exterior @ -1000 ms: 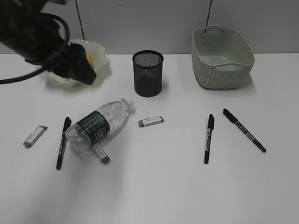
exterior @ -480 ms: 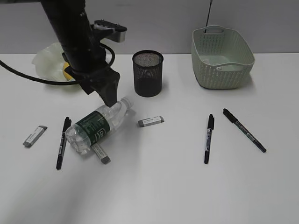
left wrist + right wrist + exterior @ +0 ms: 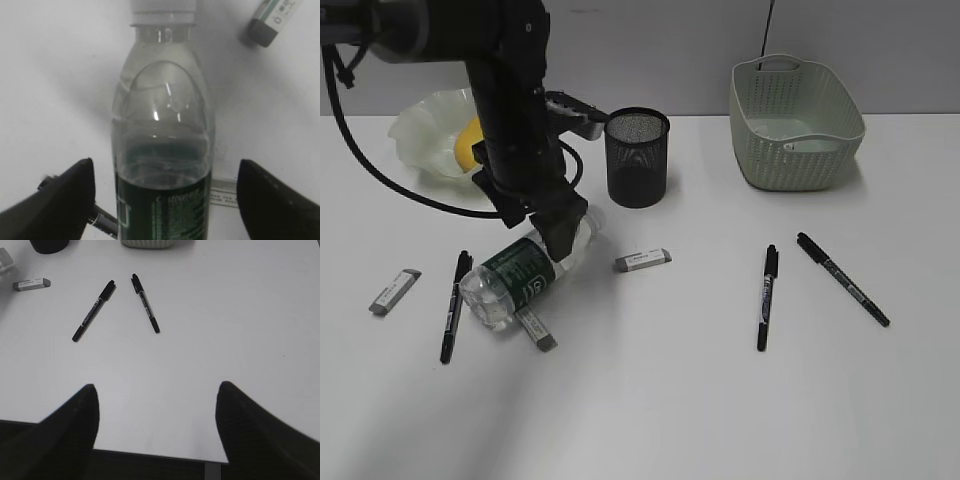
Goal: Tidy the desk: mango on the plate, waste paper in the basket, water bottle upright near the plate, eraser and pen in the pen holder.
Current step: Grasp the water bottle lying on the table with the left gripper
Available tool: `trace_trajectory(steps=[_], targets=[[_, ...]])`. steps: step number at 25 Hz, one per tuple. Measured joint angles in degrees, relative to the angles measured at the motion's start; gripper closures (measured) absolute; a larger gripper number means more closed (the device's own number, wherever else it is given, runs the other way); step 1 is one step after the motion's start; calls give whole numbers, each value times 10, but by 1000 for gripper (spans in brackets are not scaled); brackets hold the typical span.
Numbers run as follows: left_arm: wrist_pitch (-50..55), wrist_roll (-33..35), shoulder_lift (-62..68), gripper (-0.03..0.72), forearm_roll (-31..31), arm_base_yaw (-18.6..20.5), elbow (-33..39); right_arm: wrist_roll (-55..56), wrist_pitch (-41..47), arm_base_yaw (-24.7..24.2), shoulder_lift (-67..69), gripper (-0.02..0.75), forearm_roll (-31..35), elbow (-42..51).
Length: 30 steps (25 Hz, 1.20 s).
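Note:
The water bottle (image 3: 525, 275) lies on its side on the desk (image 3: 660, 400), its white cap toward the pen holder (image 3: 637, 157). My left gripper (image 3: 560, 235) hangs over its neck end, open. In the left wrist view the fingers (image 3: 75, 195) stand either side of the bottle (image 3: 162, 125) with gaps, and the gripper (image 3: 165, 165) holds nothing. The mango (image 3: 470, 145) sits in the plate (image 3: 420, 125). One eraser (image 3: 643, 260) lies right of the bottle, another (image 3: 396, 291) far left. My right gripper (image 3: 156, 386) is open over bare desk. The waste paper is out of view.
The basket (image 3: 795, 125) stands at the back right. Two pens (image 3: 767, 296) (image 3: 843, 278) lie in front of it. A third pen (image 3: 453, 305) lies left of the bottle. A third eraser (image 3: 536, 330) is partly under the bottle. The desk's near edge (image 3: 150, 450) is just under my right gripper.
My left arm has swung from the plate across to the bottle and come down over it, jaws spreading wider. The mango now shows in the plate. The right gripper has not moved.

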Motion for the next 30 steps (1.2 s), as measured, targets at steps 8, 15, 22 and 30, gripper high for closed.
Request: trace_trajectory(steps=[8,15,22,30], targets=[[-2,-6,33,11,9,0,-1,0,0,0,0,167,0,0],[0,-7,54,13,14,0,-1,0,0,0,0,167,0,0],[1,-7,65,47,15,0,-3,1,0,0,0,167,0,0],[0,-13,65,60,27,-1,-40,0,1,0,0,167,0,0]])
